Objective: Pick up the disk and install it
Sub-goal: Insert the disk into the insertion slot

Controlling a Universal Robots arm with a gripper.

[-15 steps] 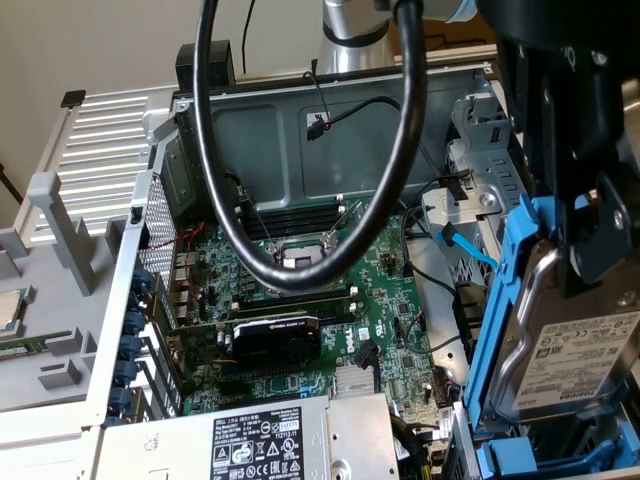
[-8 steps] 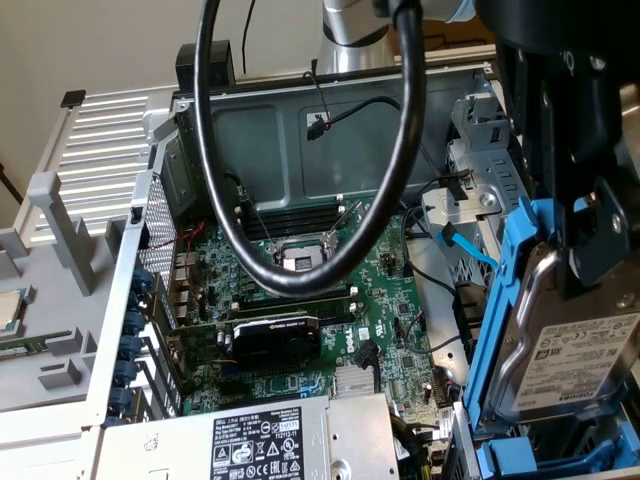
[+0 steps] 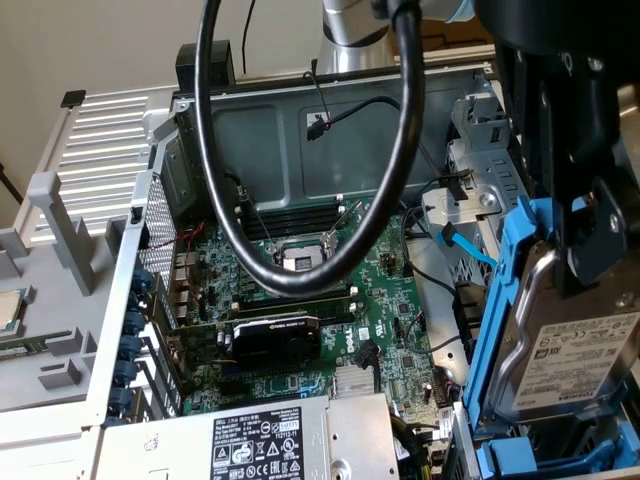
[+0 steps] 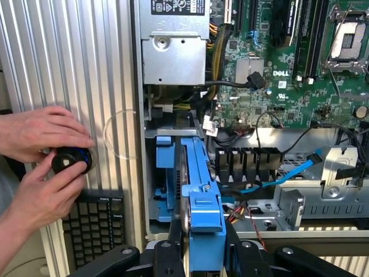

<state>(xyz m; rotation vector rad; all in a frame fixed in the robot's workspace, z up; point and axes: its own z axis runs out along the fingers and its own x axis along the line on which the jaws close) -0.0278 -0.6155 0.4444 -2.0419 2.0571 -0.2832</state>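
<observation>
The tool (image 4: 203,254) has its jaws half closed around the blue-railed disk (image 4: 202,190), which stands on edge straight beyond them at the exterior view's right of the open computer case (image 3: 280,130), long axis aimed into the blue drive bay (image 4: 163,173).

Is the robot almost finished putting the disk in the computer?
About halfway. Done: the disk is picked up, and the gripper clamps it standing on edge. In hand: it hangs right by the blue drive bay at the edge of the open computer. Left: it is not seated in the bay yet.
</observation>
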